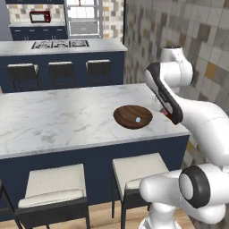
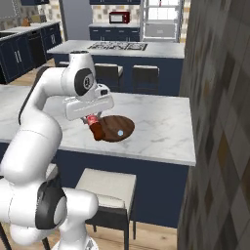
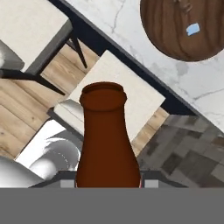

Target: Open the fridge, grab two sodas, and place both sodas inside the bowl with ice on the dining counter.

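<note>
My gripper [image 2: 93,122] is shut on a dark brown soda [image 2: 97,130] with a red label, held tilted in the air short of the bowl with ice [image 2: 117,128]. In the hand view the soda [image 3: 107,140] rises between my fingertips, its open neck pointing away. The wooden bowl [image 3: 175,35] lies beyond it with a pale ice cube [image 3: 192,29] inside. From the left base view, the bowl [image 1: 133,116] rests near the right end of the marble dining counter [image 1: 58,118], and my arm hides most of the soda. The fridge [image 1: 82,18] stands far at the back, its pale interior showing.
Cushioned stools [image 1: 53,185] [image 1: 134,170] stand under the counter's near edge, directly below the soda in the hand view. A tiled wall [image 2: 219,122] rises close on the right. Behind the counter are more stools and the navy stovetop counter [image 1: 60,44].
</note>
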